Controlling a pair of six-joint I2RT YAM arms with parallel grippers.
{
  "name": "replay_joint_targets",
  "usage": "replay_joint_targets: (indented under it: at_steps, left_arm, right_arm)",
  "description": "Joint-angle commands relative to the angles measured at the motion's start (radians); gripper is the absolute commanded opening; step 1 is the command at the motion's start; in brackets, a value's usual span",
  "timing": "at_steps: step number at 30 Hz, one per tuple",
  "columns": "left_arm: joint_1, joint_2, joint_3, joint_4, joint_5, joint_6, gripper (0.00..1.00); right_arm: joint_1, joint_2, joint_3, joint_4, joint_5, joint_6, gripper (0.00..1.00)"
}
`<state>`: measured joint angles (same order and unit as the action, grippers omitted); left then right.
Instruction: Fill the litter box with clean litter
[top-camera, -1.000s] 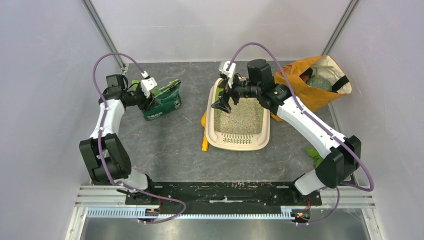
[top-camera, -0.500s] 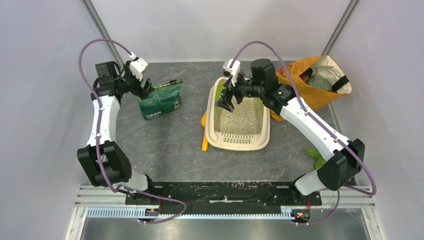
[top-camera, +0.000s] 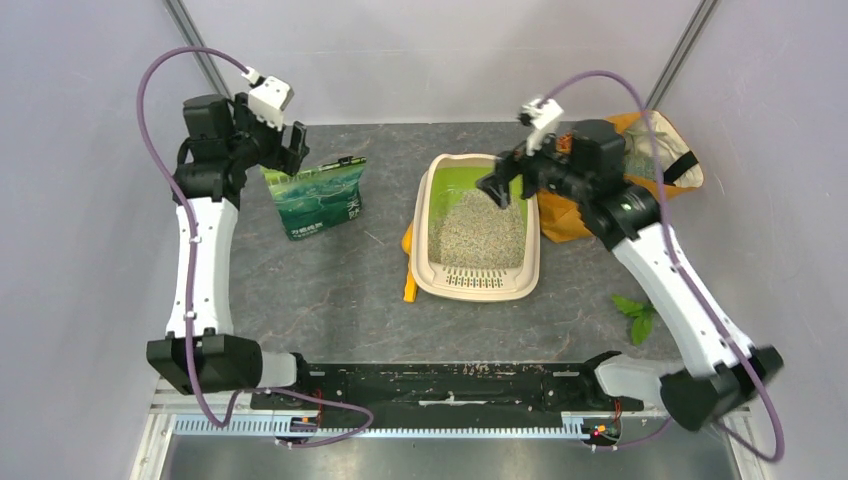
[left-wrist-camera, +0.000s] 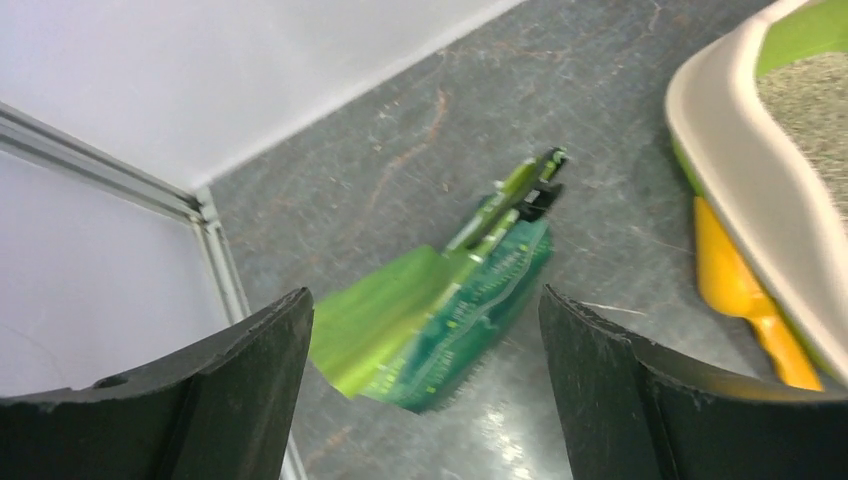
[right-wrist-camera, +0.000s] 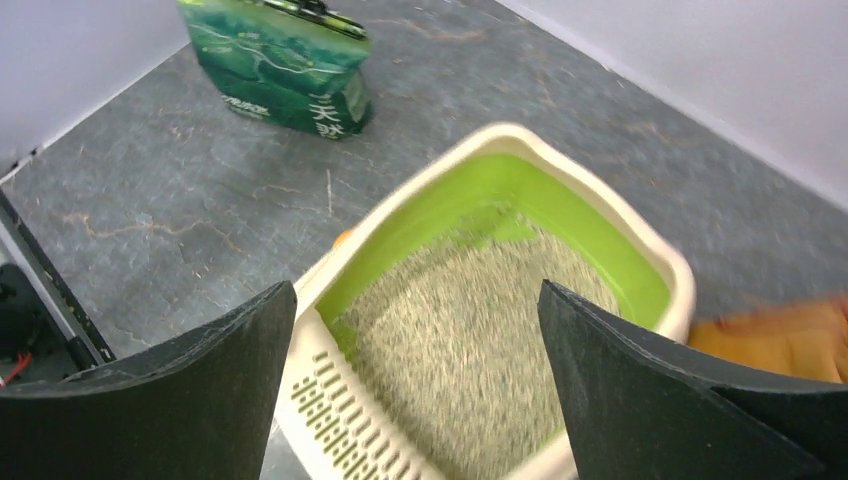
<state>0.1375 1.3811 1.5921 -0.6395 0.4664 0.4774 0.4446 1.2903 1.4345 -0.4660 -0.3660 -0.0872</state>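
The litter box (top-camera: 535, 262) stands mid-table, beige rim, lime-green inside, slotted grate at its near end. Pale grey-beige litter (top-camera: 482, 232) covers most of its floor; it also shows in the right wrist view (right-wrist-camera: 470, 340) with the box rim (right-wrist-camera: 320, 285). My right gripper (top-camera: 499, 186) is open and empty, raised above the box's far end. My left gripper (top-camera: 291, 150) is open and empty, raised above the far left of the green printed bag (top-camera: 316, 198), which stands upright and also shows in the left wrist view (left-wrist-camera: 450, 300).
An orange fabric bag (top-camera: 600, 195) lies right of the box at the back. A yellow scoop (top-camera: 409, 268) lies against the box's left side, also seen in the left wrist view (left-wrist-camera: 745, 295). Green leaves (top-camera: 634, 312) lie at the right. Walls close in the left, back and right.
My left gripper let go of the green bag and rose up and back; the bag now stands free. My right gripper rose and drew right, off the box's far-left rim.
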Motion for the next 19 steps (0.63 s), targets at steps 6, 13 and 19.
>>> replay_joint_targets:
  at_steps: [6,13,19]
  left_arm:
    - [-0.250,-0.233,-0.306,-0.031,-0.392,-0.261,0.89]
    - [-0.309,-0.287,-0.520,0.046,-0.495,-0.315,0.90]
    - [-0.311,-0.327,-0.552,0.086,-0.486,-0.331,0.90]
  right_arm:
    - [-0.266,-0.365,-0.338,-0.042,0.087,0.287,0.97]
    - [-0.355,-0.557,-0.477,-0.091,0.191,0.269,0.97]
    - [-0.408,-0.594,-0.491,-0.088,0.184,0.273,0.97]
